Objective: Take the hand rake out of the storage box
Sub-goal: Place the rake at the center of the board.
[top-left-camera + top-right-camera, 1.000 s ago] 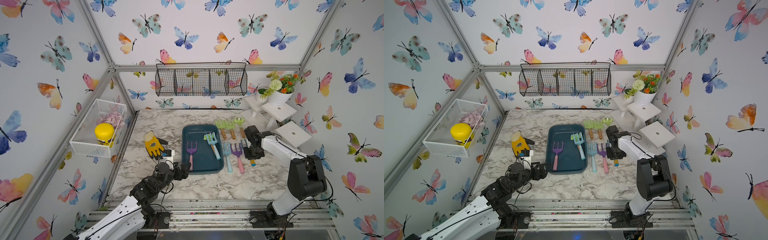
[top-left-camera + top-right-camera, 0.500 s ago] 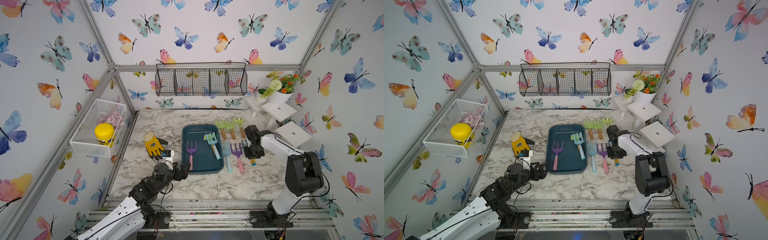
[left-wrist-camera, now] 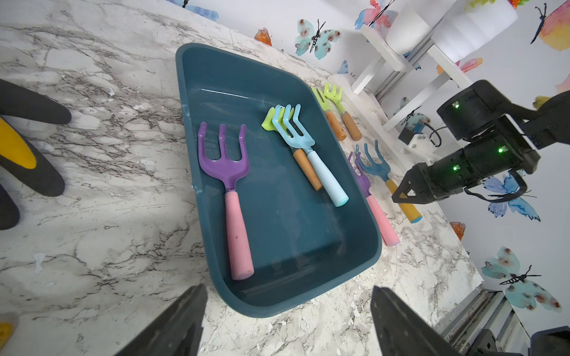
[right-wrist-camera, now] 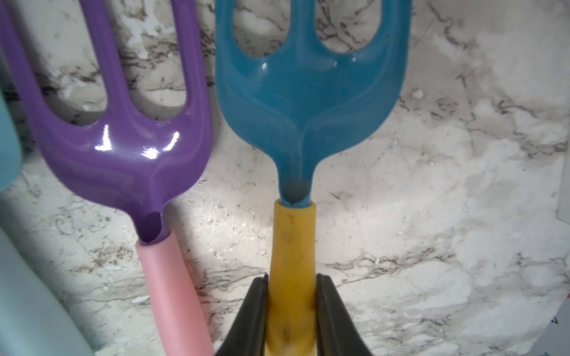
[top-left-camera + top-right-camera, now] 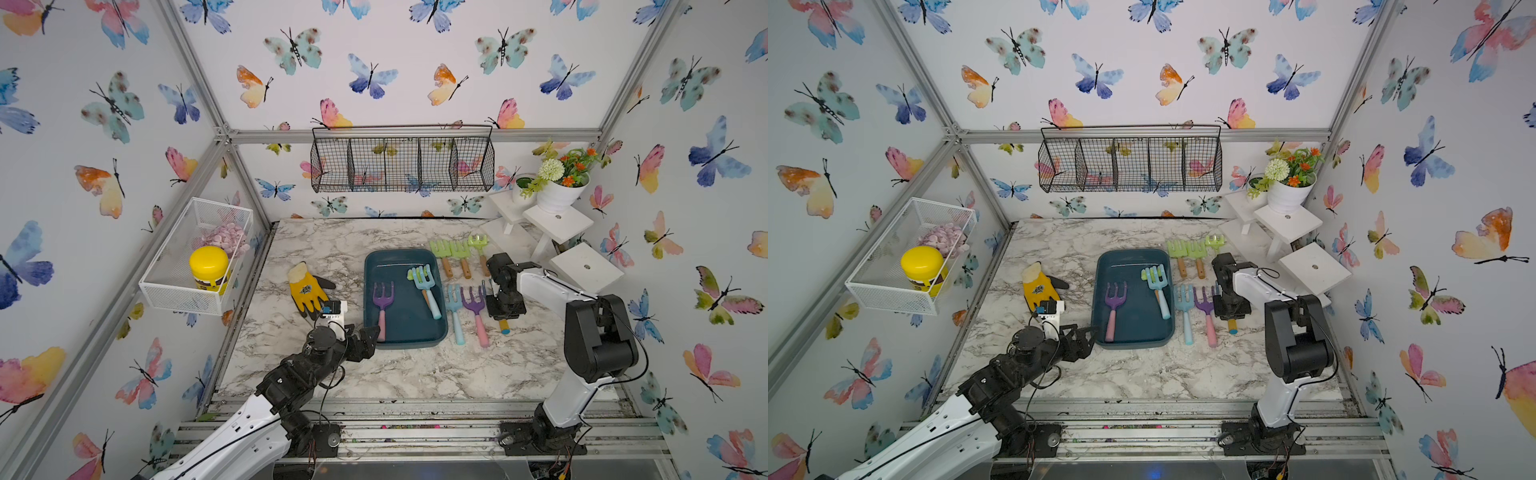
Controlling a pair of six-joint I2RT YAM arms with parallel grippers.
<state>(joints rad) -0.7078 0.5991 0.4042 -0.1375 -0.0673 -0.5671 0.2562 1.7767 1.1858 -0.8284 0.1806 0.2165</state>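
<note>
Hand rake [image 4: 308, 101], blue head on yellow handle [image 4: 291, 240]: outside the storage box [image 5: 409, 341], low at the desk [image 5: 415, 374] beside a purple rake [image 4: 123, 148]. Right hand [image 4: 291, 277] clenched on the handle; left hand [image 3: 287, 296] spread wide, empty, at the box's near end. Likely light, stiff plastic; glossy tines slippery, so the matte handle suits gripping

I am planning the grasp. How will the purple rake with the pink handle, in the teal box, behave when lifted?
The purple rake looks like moulded plastic: probably stiff and light. Its pink handle is round, so it may roll or slip. Held near its end, the wide head might dip.
</note>
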